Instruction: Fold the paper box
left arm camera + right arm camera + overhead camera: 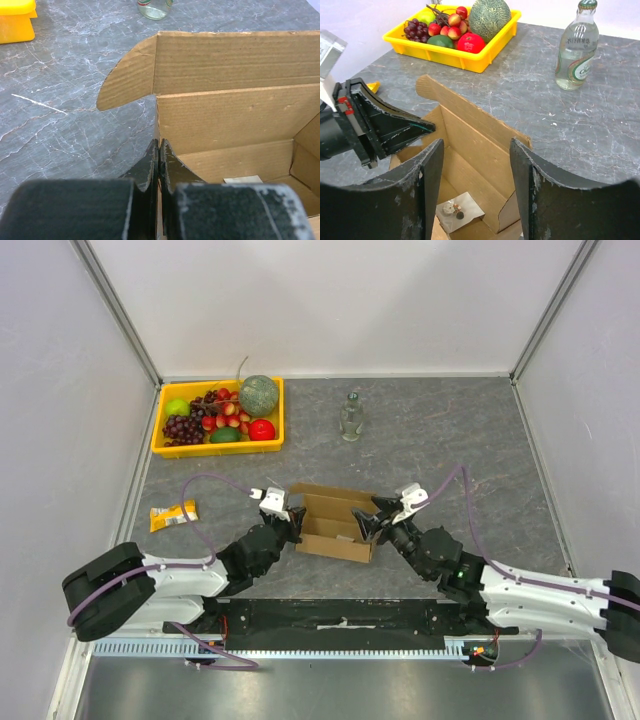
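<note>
the grey marbled table [450,440] is the widest thing before me, walled in by pale panels on three sides. the paper box [335,525] sits on it in the near middle, between my two arms, plain brown corrugated cardboard. it is open at the top, with its walls standing, its back panel raised and a rounded flap splayed outward at the far left corner.

at the far left corner of the table is the yellow tray [157,430], holding a green melon [258,395], dark grapes and red and green fruit. a clear glass bottle [350,417] stands upright beyond the box, well apart from it and to the right of the tray. an orange snack packet [173,515] lies flat near the left edge of the table.

my left gripper [159,150] is pressed together, pinching the top edge of the box's left wall. my right gripper [475,145] hangs over the box's right end with its fingers spread apart, gripping nothing, the open inside of the box showing between them.

a small pale slip [457,210] with dark specks lies on the box floor.
</note>
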Tool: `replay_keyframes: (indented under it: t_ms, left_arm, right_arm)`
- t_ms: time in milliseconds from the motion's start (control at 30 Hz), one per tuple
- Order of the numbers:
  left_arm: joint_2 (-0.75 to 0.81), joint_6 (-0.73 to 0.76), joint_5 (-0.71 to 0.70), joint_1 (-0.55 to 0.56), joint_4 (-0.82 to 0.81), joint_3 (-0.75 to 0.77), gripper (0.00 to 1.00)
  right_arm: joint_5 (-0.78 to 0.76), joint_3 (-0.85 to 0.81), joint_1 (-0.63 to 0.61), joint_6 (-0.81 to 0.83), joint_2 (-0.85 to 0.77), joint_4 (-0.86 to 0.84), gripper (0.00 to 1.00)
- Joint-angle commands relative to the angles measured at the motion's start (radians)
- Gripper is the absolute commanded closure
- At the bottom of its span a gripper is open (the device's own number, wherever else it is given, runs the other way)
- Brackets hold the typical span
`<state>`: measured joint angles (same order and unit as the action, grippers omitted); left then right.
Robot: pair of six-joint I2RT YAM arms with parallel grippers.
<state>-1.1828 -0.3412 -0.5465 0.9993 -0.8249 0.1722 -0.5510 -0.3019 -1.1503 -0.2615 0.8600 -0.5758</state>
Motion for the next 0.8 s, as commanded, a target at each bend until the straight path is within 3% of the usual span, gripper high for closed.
replay_keyframes:
  t_ms: [0, 200, 333, 433, 533, 767]
  left_arm:
    - [0.023, 0.051, -0.015, 0.009, -0.037, -0.016, 0.98]
    - [0.058, 0.083, -0.001, 0.013, -0.045, -0.019, 0.98]
    - [0.06, 0.1, 0.02, 0.016, -0.097, -0.045, 0.98]
    - [0.057, 0.11, 0.036, 0.015, -0.135, -0.069, 0.98]
    - [0.061, 0.108, 0.045, 0.015, -0.152, -0.089, 0.98]
    - [0.08, 0.111, 0.049, 0.015, -0.158, -0.108, 0.98]
  right_arm:
    - [0.079, -0.048, -0.006, 0.021, -0.097, 0.145, 0.37]
    - [-0.021, -0.164, -0.006, 0.022, -0.116, 0.29, 0.35]
    - [-0.105, -0.308, -0.003, 0.051, -0.049, 0.422, 0.31]
    - [-0.084, -0.414, 0.014, 0.065, 0.006, 0.505, 0.31]
    - [0.066, -0.469, 0.078, 0.062, 0.045, 0.557, 0.33]
    - [0.612, -0.548, 0.264, 0.192, 0.137, 0.695, 0.32]
